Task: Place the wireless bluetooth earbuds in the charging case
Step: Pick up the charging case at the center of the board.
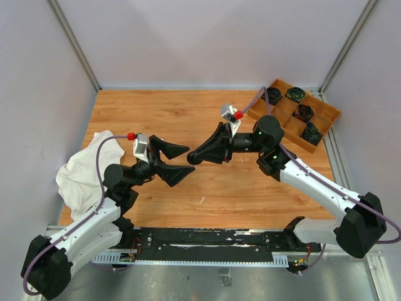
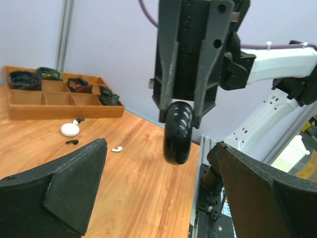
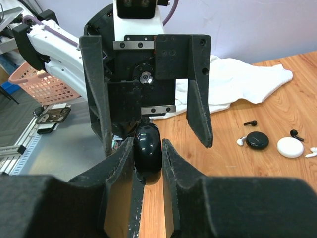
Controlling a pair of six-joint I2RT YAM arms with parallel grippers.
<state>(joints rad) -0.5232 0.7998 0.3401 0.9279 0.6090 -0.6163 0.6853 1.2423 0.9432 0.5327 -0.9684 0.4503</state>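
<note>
My right gripper is shut on a glossy black round charging case, held on edge above the table; the case also shows in the left wrist view. My left gripper is open and faces it, one finger on each side of the case without touching. On the table lie a black puck case, a white puck case, black earbuds and white earbuds. The left wrist view shows a white case, a black earbud and a white earbud.
A wooden compartment tray with dark bundles stands at the back right; it also shows in the left wrist view. A white cloth lies at the left edge. A pink basket sits off the table.
</note>
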